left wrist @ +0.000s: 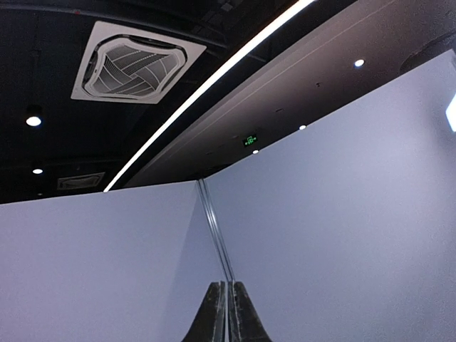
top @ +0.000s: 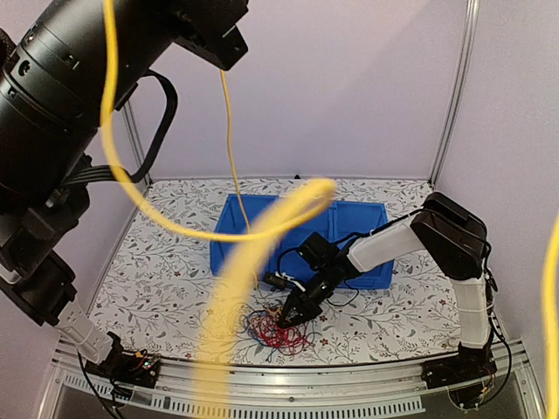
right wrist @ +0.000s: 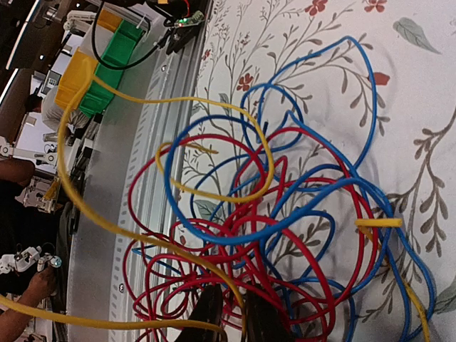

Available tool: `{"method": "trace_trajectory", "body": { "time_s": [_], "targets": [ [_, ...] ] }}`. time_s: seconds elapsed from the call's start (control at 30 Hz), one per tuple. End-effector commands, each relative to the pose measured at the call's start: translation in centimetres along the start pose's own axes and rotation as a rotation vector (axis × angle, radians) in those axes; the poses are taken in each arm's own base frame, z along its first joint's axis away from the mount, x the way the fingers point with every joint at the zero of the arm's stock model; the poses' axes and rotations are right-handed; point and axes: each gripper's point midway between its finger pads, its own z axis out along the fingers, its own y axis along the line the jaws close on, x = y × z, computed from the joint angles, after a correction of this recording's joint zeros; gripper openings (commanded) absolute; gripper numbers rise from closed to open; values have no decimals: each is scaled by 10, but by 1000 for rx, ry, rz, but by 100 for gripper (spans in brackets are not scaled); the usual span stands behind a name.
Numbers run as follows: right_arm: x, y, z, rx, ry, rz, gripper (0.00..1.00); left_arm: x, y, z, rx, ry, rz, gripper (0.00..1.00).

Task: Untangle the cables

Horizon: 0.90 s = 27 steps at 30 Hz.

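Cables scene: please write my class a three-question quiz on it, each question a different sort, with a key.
1. True or false: the right gripper is inside the blue bin.
2. Which colours do the tangled cables show? A red, blue, yellow; B green, white; C black only.
3. Which gripper points at the ceiling?
Key: 1 false, it is at the cables, in front of the bin; 2 A; 3 the left gripper.
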Motion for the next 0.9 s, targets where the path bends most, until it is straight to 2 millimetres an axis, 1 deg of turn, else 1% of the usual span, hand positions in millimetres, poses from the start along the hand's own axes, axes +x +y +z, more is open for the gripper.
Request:
{"method": "trace_trajectory", "body": {
  "time_s": [0.0, 0.03, 0.07, 0.1, 0.13, 0.2, 0.23, 0.33, 0.43, 0.47, 0.53, 0.63, 0.7, 0.73, 0.77, 0.83, 0.87],
  "targets": [
    [7, -14, 3, 45, 34, 21, 17, -8, 40, 0, -183, 31, 145, 0],
    [7, -16, 3, 55, 37, 19, 17, -7, 46, 0, -209, 39, 155, 0],
    [8, -18, 2, 70, 40, 20, 17, -10, 52, -2, -240, 34, 159, 0],
    [8, -20, 2, 78, 41, 19, 17, -18, 59, -5, -264, 15, 163, 0],
    [9, -21, 1, 81, 42, 22, 17, -32, 72, -7, -281, -7, 135, 0],
    [10, -24, 1, 82, 42, 31, 18, -43, 86, -9, -290, -40, 92, 0],
    [12, -27, 1, 85, 46, 40, 18, -47, 99, -10, -300, -51, 67, 0],
    [15, -34, -1, 111, 52, 45, 20, -50, 137, -13, -346, -51, 27, 0],
    [20, -43, -9, 140, 58, 69, 22, -57, 177, -20, -413, -72, 41, 0],
    [24, -46, -11, 151, 63, 79, 24, -61, 194, -25, -452, -74, 56, 0],
    [31, -48, -16, 164, 65, 82, 25, -66, 226, -38, -523, -73, 93, 0],
    [31, -49, -24, 191, 59, 70, 25, -73, 271, -62, -645, -71, 140, 0],
    [30, -47, -28, 204, 61, 61, 28, -80, 296, -78, -703, -80, 152, 0],
    [29, -45, -29, 205, 65, 57, 30, -82, 306, -85, -721, -80, 149, 0],
    [29, -43, -31, 208, 71, 44, 32, -82, 313, -89, -727, -72, 142, 0],
    [30, -38, -35, 218, 76, 29, 32, -76, 317, -94, -723, -41, 129, 0],
    [30, -35, -37, 225, 75, 11, 32, -69, 315, -95, -711, -19, 130, 0]
  ]
}}
